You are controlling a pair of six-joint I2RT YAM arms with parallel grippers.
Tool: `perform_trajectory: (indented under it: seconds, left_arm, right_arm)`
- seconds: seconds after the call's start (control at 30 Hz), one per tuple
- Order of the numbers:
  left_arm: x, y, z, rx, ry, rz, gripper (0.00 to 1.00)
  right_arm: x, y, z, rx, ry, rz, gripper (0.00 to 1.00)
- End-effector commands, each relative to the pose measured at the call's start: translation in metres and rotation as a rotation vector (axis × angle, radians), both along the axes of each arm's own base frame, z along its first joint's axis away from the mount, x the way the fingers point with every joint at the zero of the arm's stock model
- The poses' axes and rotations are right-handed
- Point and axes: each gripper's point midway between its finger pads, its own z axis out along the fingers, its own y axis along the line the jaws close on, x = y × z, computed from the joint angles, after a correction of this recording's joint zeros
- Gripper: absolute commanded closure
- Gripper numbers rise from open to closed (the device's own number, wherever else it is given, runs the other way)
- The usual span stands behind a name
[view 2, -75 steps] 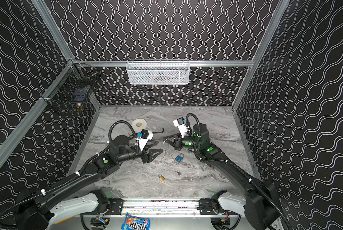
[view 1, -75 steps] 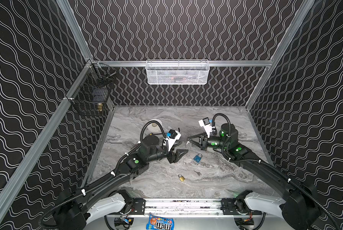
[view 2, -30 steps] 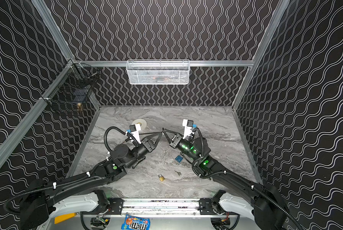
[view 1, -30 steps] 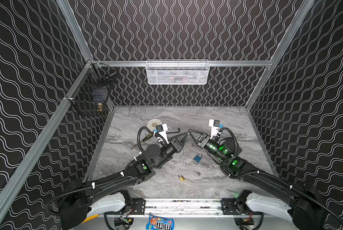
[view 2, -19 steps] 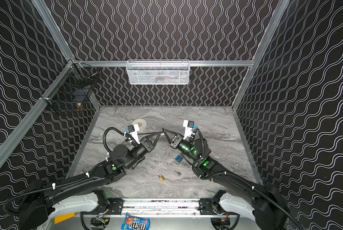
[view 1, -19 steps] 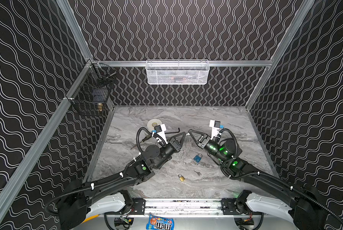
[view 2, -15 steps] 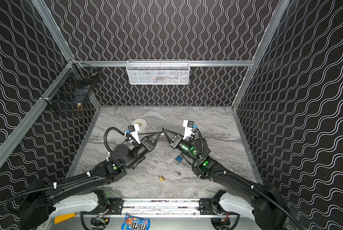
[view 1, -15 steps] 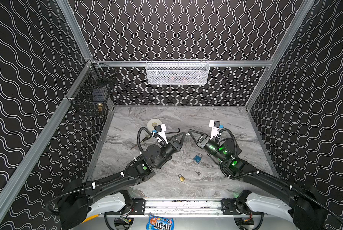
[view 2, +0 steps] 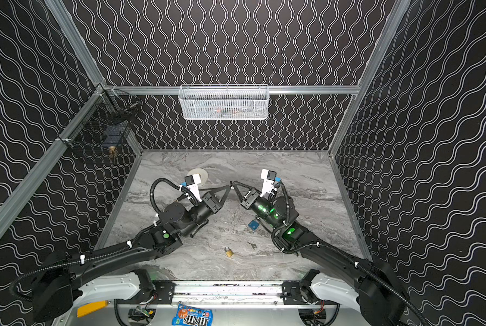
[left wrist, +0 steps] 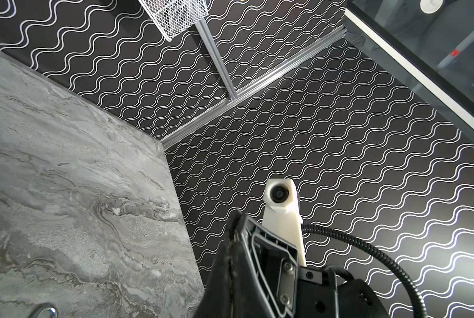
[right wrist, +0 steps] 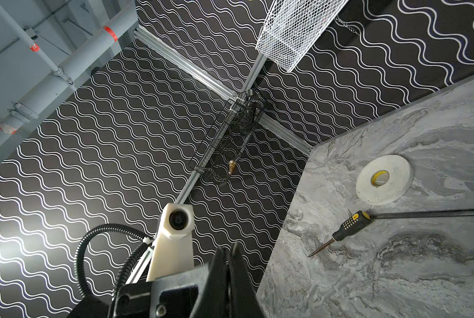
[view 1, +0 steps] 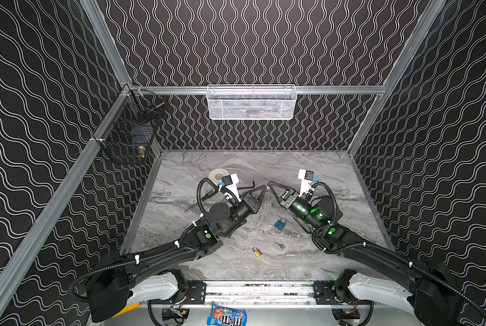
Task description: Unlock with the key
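A small silver key point(view 1: 280, 245) point(view 2: 252, 245) lies on the marble table in both top views. A brass padlock point(view 1: 257, 252) point(view 2: 229, 252) rests just left of it, and a blue padlock point(view 1: 280, 224) point(view 2: 253, 225) lies behind it. My left gripper point(view 1: 264, 186) point(view 2: 230, 186) point(left wrist: 237, 217) is shut on a small silver thing, raised above the table's middle. My right gripper point(view 1: 269, 183) point(view 2: 232, 183) point(right wrist: 227, 246) is also shut on it. The two tips point at each other and nearly touch, well behind and above the key and both padlocks.
A white tape roll point(view 1: 218, 175) point(right wrist: 383, 179), a black-and-yellow screwdriver point(right wrist: 346, 228) and a black hex key point(view 1: 247, 185) lie behind the left arm. A white mesh basket point(view 1: 251, 103) hangs on the back wall and a black wire basket point(view 1: 131, 135) on the left wall.
Both grippers rose a little and tilted upward toward the middle. The left gripper went from open to shut. The key and padlocks stayed put.
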Motion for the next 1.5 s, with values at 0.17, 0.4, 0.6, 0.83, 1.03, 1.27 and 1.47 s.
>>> perform_trajectory:
  seconds: [0.17,0.4,0.6,0.83,1.03,1.27,1.47]
  left_arm:
    - [-0.009,-0.005,0.009,0.030,-0.062,-0.053,1.00]
    - [-0.013,0.004,-0.033,0.400,-0.016,-0.079,1.00]
    - [-0.022,0.004,-0.050,0.606,-0.039,-0.241,1.00]
    - [-0.025,0.003,-0.055,0.650,-0.062,-0.375,1.00]
    - [-0.031,-0.002,-0.044,0.597,-0.105,-0.448,1.00]
    - [-0.037,-0.003,-0.041,0.602,-0.130,-0.478,1.00]
    - [-0.039,-0.006,-0.042,0.604,-0.135,-0.509,1.00]
  right_arm:
    - [-0.007,0.000,0.008,0.005,-0.046,0.020,0.80]
    - [-0.001,-0.015,-0.001,-0.168,-0.016,0.002,0.49]
    - [-0.015,-0.015,-0.014,-0.331,-0.044,0.156,0.44]
    - [-0.051,-0.011,-0.033,-0.391,-0.111,0.418,0.45]
    - [-0.057,-0.010,-0.051,-0.389,-0.105,0.479,0.47]
    - [-0.055,-0.005,-0.055,-0.399,-0.113,0.528,0.51]
    - [-0.052,-0.002,-0.055,-0.389,-0.132,0.537,0.60]
